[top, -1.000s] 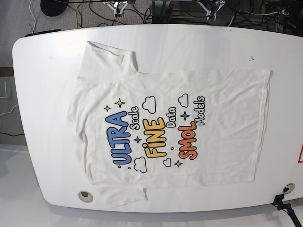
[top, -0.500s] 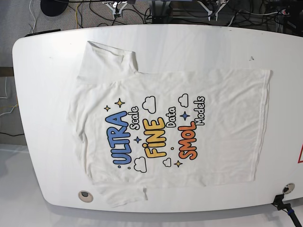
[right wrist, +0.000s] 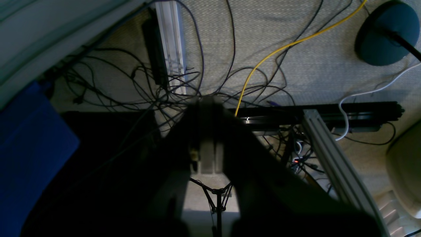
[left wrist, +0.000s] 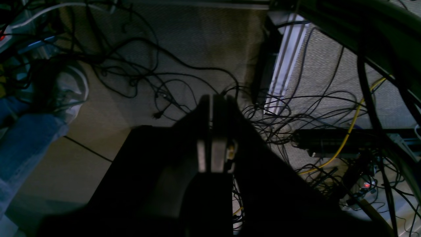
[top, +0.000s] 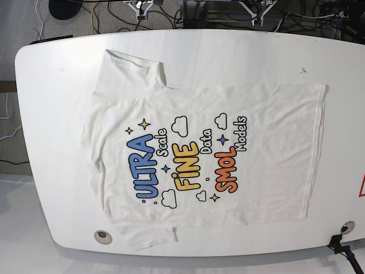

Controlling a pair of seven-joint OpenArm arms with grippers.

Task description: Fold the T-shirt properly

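Close in, the left gripper has its jaws pressed together with nothing between them, and the right gripper is the same: two flat pads meeting edge to edge, nothing clamped. Both point down at the floor, not at the work surface. Beyond the left jaws lie a tangle of black cables on grey carpet, with a yellow cable off to one side of them; beyond the right jaws there are more cables, a yellow cable, an aluminium rail straight ahead and a dark round base far off to the side.

Further out, in the base view, the T-shirt lies print-up and spread across the white table, well apart from either pair of jaws. One sleeve sticks out toward the far edge; the other sleeve is bunched at the near edge, beside a round grommet.

Over the last second nothing has shifted: the shirt keeps the same outline, creases and sleeve positions, and no arm has come over the table. I judge that folding has not begun. The arms appear parked behind the table, and the first reach to the cloth is yet to come.
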